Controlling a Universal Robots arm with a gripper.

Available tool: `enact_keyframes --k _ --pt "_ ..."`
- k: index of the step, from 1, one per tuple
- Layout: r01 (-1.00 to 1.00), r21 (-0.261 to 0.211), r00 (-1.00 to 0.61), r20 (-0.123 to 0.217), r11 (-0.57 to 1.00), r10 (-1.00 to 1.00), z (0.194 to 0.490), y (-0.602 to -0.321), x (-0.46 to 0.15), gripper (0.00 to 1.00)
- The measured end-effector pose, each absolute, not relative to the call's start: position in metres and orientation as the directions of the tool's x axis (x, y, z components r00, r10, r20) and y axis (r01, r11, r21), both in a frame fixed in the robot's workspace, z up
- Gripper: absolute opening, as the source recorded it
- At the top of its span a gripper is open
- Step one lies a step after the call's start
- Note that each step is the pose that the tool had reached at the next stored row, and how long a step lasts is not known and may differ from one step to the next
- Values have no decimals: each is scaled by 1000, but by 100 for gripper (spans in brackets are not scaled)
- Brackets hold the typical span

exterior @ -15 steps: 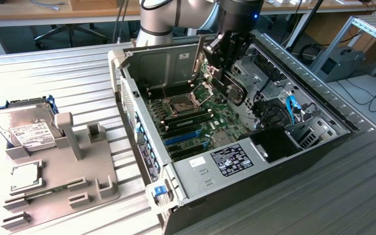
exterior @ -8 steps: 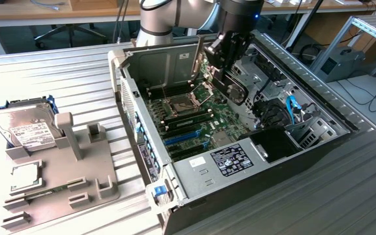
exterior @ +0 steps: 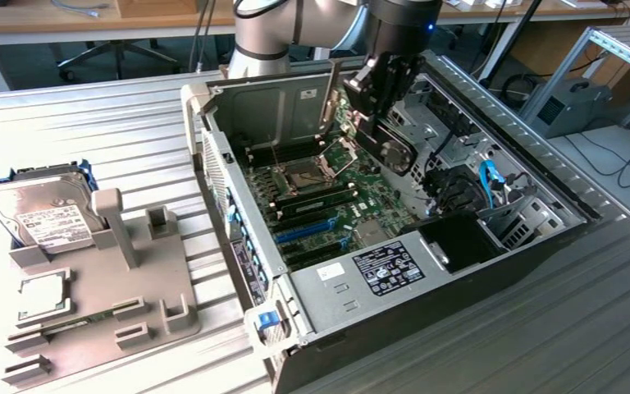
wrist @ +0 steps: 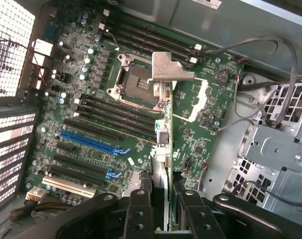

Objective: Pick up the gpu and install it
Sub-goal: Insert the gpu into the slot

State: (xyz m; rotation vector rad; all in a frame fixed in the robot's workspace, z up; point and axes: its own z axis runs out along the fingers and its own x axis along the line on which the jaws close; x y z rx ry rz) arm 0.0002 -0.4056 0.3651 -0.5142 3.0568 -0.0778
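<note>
Gpu (wrist: 161, 139) is held edge-on in the claw (wrist: 162, 201), whose jaws are closed on it, with its silvery bracket (wrist: 168, 69) farthest from the claw, over the motherboard (wrist: 91, 124) of the open computer case (exterior: 326, 304).

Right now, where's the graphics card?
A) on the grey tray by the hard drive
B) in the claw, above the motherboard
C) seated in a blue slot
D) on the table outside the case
B: the claw grips the graphics card edge-on over the motherboard; the blue slots sit empty.
</note>
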Motion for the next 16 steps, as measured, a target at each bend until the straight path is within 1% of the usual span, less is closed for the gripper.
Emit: enact_keyframes --k 16 --pt "-380 -56 -924 -32 923 -382 365 -406 1 26"
